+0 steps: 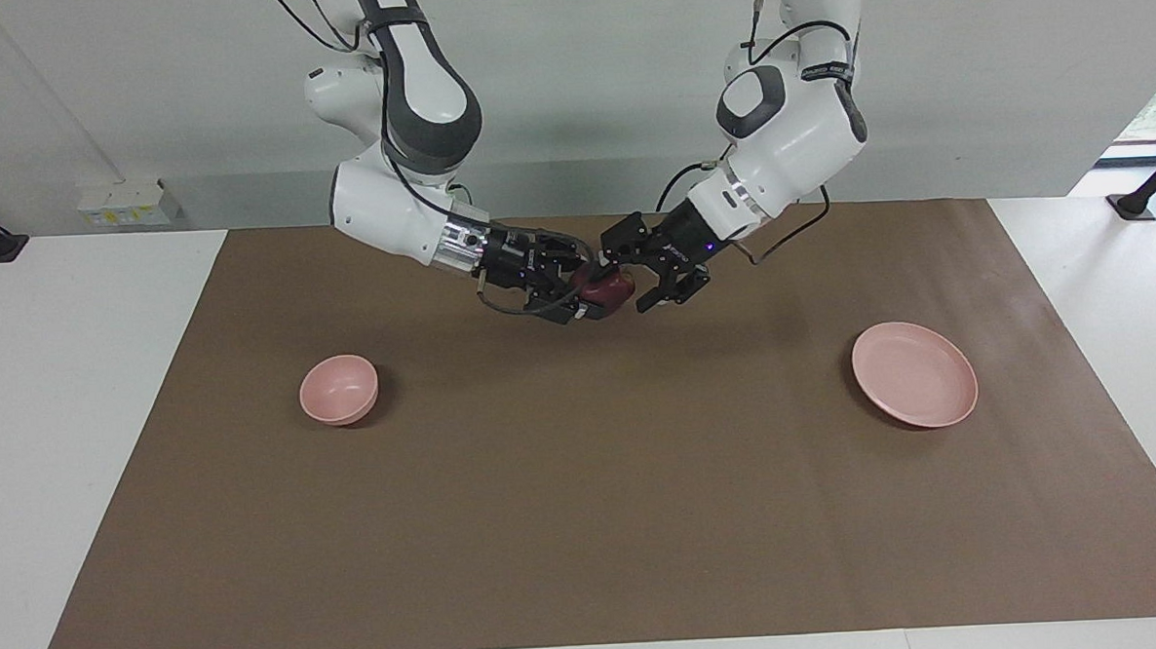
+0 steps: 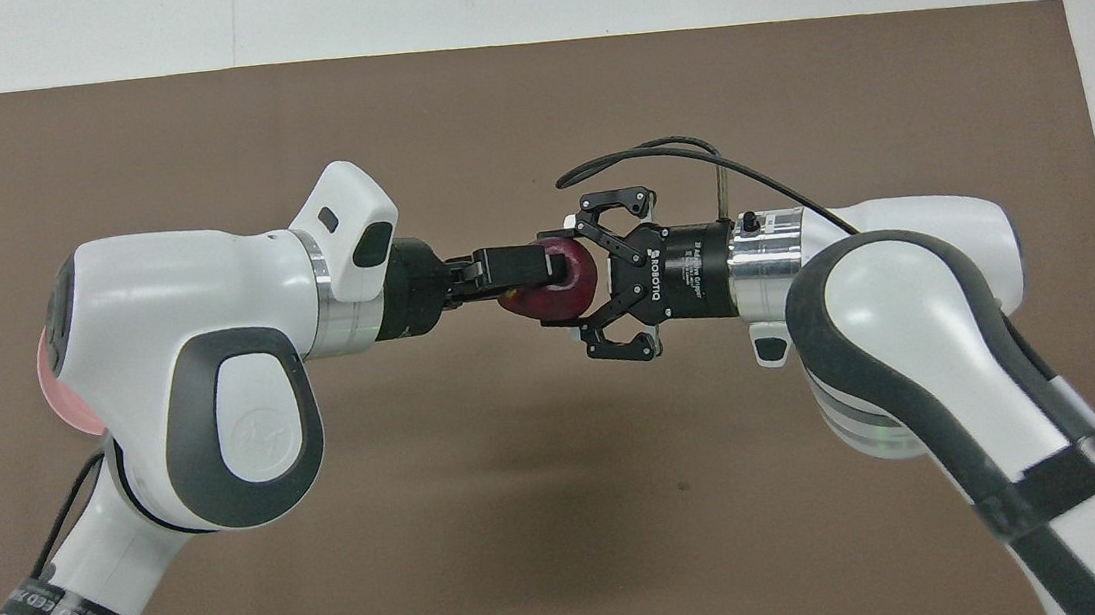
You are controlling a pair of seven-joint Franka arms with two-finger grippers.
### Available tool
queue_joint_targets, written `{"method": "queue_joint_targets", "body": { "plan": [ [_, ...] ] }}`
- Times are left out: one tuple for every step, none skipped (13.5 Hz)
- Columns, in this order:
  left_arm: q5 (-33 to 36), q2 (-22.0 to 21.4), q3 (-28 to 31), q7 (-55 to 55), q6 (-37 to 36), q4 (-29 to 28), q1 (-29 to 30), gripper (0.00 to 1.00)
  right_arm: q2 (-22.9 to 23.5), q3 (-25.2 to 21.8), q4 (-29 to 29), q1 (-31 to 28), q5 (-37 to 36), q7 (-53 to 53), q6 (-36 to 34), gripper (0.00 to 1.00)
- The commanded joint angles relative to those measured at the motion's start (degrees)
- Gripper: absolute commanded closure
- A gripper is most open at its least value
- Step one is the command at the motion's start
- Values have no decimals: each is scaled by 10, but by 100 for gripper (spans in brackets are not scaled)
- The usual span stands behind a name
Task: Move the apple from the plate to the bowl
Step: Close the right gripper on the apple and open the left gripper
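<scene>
Apple (image 1: 608, 286) airborne over surface (image 1: 585, 480) centre, clamped in right pincer (image 1: 588, 290). Left pincer (image 1: 637, 281) wide, just beside apple. Judged step: handover done. Next: carry to bowl (image 1: 339, 389), 8 o'clock in facing view; plate (image 1: 915, 373) at 4 o'clock. Overhead hides bowl.

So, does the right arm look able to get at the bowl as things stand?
Probably yes: the bowl lies at that arm's end, nothing stands between, and the left pincer is open while the right pincer is shut on the apple.
</scene>
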Motion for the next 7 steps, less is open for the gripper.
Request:
{"method": "queue_joint_targets", "body": {
  "plan": [
    [36,-1,6,-8,-2,-2,0,0,-6,0,-4,1,3,-17,10,100],
    [36,-1,6,-9,-2,-2,0,0,-6,0,-6,0,1,-18,10,100],
    [36,-1,6,-9,-2,-3,1,0,-7,0,-10,1,-3,-20,11,100],
    [36,-1,7,-13,-3,-4,0,0,-7,-1,-12,1,-22,-20,13,100],
    [36,-1,8,-13,-3,-4,1,0,-7,-1,-13,1,-43,-18,15,100],
    [36,-1,9,-13,-3,-3,1,0,-6,-1,-14,-3,-64,-17,15,100],
    [36,-1,10,-13,-2,-3,1,0,-6,-1,-16,-6,-87,-15,14,100]
  ]
}}
